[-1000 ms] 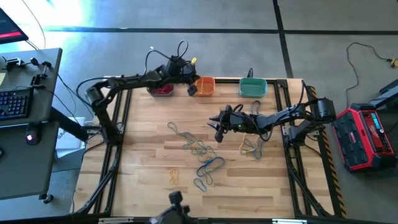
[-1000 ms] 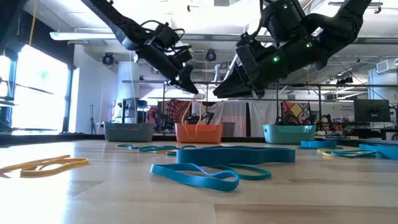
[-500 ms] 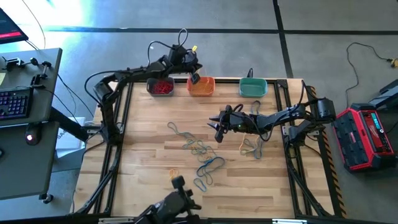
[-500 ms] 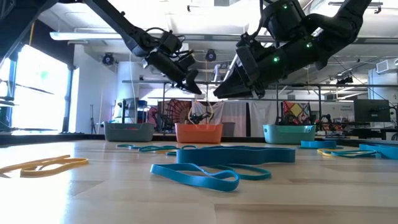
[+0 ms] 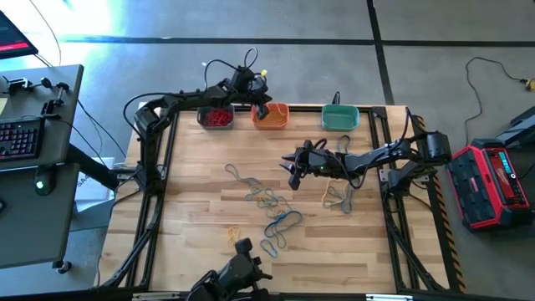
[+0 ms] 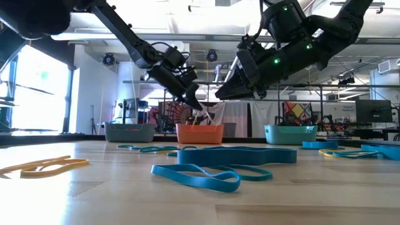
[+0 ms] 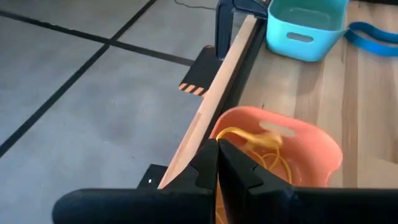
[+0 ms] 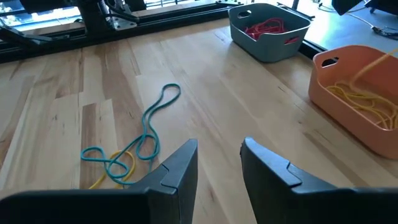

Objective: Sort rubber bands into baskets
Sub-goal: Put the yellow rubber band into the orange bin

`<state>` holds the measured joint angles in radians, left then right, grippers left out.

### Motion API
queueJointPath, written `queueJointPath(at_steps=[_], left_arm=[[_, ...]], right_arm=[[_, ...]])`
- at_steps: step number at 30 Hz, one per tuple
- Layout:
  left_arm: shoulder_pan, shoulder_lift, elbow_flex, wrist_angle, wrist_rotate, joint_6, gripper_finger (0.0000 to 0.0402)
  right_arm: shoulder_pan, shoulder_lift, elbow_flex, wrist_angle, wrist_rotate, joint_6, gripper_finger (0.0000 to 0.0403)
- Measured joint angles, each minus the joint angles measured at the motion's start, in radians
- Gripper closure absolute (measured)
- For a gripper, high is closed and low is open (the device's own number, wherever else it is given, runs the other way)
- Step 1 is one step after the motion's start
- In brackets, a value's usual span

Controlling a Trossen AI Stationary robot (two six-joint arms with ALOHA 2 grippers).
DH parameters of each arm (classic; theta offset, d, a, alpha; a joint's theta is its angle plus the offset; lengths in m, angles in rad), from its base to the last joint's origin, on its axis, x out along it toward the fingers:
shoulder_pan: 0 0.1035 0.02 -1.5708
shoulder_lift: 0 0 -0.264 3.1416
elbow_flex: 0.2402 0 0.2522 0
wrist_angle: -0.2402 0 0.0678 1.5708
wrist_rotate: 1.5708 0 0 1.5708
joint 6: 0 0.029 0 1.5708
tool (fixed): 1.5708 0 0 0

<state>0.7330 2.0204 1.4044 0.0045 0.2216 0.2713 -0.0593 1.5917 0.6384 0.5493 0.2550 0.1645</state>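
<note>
Since the earlier frames our left gripper (image 5: 262, 109) has moved slightly toward the far rim of the orange basket (image 5: 271, 116), and in the low view it has dropped closer to that basket. Its fingers (image 7: 205, 163) are pressed together. A yellow band (image 6: 199, 119) hangs from the tip into the orange basket in the low view, and the left wrist view shows a yellow loop (image 7: 252, 138) trailing from the tip to the yellow bands already lying inside.

Our right gripper (image 5: 294, 174) has not shifted; it hangs above the table near the middle, a little toward three o'clock, its fingers (image 8: 177, 168) parted by a moderate gap and holding nothing.

Outward from there, the grey-blue basket at about eleven o'clock holds red bands (image 8: 266, 27), the orange one sits at twelve, and the teal-green basket (image 5: 340, 117) stands at about one o'clock, all three along the far edge of the wooden table (image 5: 201, 226).

Loose bands lie on the table: a teal and yellow tangle (image 5: 266, 199) at the centre, blue loops (image 5: 281, 224) toward six o'clock, a yellow band (image 5: 234, 237) near seven, and a yellow and teal cluster (image 5: 338, 196) under our right arm at about three.
</note>
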Motion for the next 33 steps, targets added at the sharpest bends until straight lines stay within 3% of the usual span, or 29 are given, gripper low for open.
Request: queueJointPath(at_steps=[5, 11, 19, 25, 33], left_arm=[[0.000, -0.002, 0.000, -0.009, -0.028, 0.008, 0.0396], [-0.007, -0.004, -0.001, -0.050, -0.016, 0.002, 0.0354], [-0.055, -0.004, -0.009, 0.079, -0.014, 0.015, 0.0326], [-0.082, -0.013, -0.139, 0.309, -0.014, 0.023, 0.0326], [-0.085, -0.127, -0.345, 0.418, 0.040, 0.021, 0.0338]], right_arm=[[0.000, 0.000, 0.000, -0.002, 0.000, -0.006, 0.0291], [0.000, 0.000, 0.000, -0.019, 0.000, -0.007, 0.0291], [0.000, 0.000, 0.000, -0.051, 0.000, -0.008, 0.0291], [0.000, 0.000, 0.000, -0.053, 0.001, 0.012, 0.0291], [0.003, 0.000, 0.000, -0.067, -0.001, 0.013, 0.0291]])
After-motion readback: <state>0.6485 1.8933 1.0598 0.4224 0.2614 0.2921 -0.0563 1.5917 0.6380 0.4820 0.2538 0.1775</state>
